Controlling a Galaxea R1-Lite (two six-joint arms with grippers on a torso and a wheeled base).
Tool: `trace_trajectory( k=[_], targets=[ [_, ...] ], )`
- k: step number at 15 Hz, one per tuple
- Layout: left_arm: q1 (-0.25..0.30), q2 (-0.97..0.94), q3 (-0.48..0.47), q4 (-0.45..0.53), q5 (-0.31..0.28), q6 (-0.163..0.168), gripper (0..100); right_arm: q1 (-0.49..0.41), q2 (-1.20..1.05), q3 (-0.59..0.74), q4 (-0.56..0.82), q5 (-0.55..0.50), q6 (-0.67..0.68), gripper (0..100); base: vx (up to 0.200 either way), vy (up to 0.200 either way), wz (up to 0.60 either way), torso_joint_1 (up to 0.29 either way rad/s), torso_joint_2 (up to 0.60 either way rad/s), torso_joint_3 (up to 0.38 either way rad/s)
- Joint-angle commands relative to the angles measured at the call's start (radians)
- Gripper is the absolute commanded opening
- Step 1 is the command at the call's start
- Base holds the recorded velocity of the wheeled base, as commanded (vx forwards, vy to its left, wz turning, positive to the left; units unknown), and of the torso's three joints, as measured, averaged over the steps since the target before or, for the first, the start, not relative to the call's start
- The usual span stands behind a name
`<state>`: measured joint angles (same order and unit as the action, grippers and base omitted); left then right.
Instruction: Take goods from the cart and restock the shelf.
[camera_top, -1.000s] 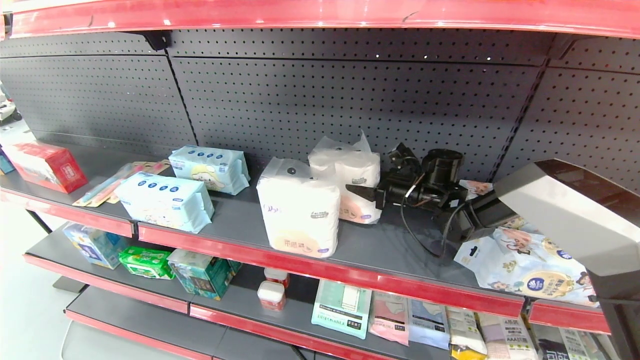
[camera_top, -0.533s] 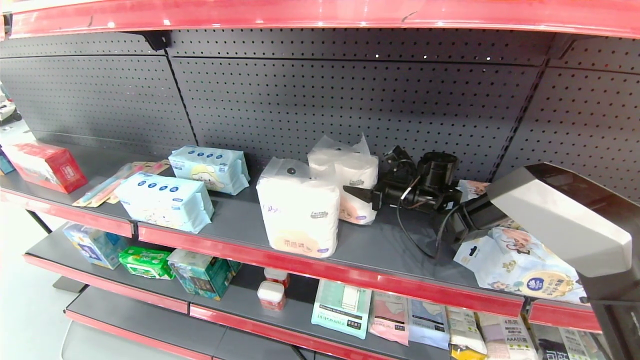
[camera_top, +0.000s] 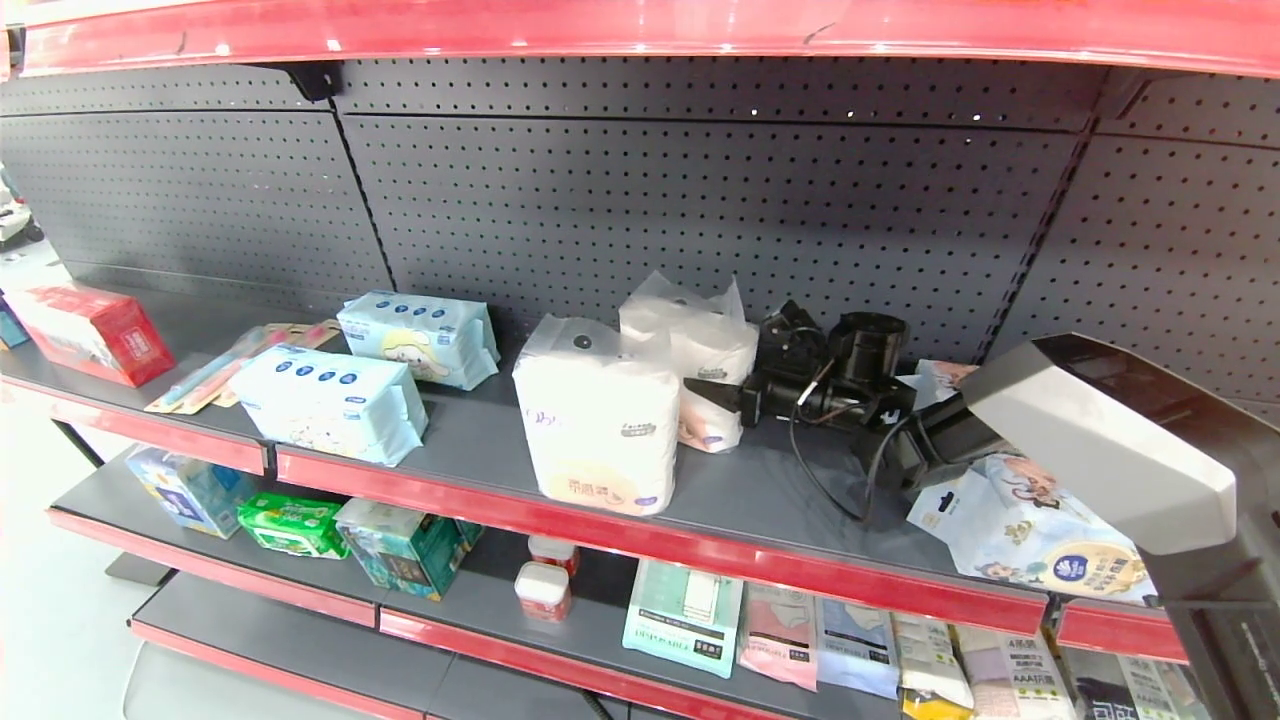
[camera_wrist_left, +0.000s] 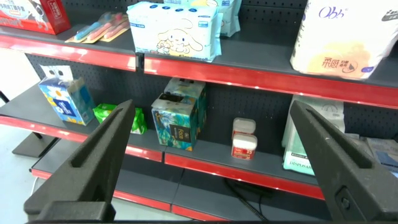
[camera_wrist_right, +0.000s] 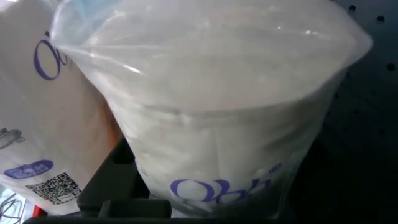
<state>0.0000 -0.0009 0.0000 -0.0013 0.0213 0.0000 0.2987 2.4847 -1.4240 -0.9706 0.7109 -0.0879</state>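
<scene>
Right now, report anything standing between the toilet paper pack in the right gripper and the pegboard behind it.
Nothing visible. The shelf is bare from the held pack to the pegboard; the second toilet paper pack stands on its aisle side.

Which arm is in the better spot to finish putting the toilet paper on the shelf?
Right, probably. The right gripper holds the rear toilet paper pack on the shelf; the left gripper hangs open, lower down, facing the lower shelves.
</scene>
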Motion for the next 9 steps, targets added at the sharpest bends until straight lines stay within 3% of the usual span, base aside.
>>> trace_trajectory(
  k=[1,9],
  targets=[
    [0.000,0.001,0.000,0.000,0.000,0.000,100,0.008,0.019,-0.026,0.000,0.007,0.008,0,0.000,0.000,0.00,0.000,0.00,0.000],
    [0.000,0.001,0.000,0.000,0.000,0.000,100,0.045,0.062,-0.098,0.000,0.029,0.042,0,0.000,0.000,0.00,0.000,0.00,0.000]
  ],
)
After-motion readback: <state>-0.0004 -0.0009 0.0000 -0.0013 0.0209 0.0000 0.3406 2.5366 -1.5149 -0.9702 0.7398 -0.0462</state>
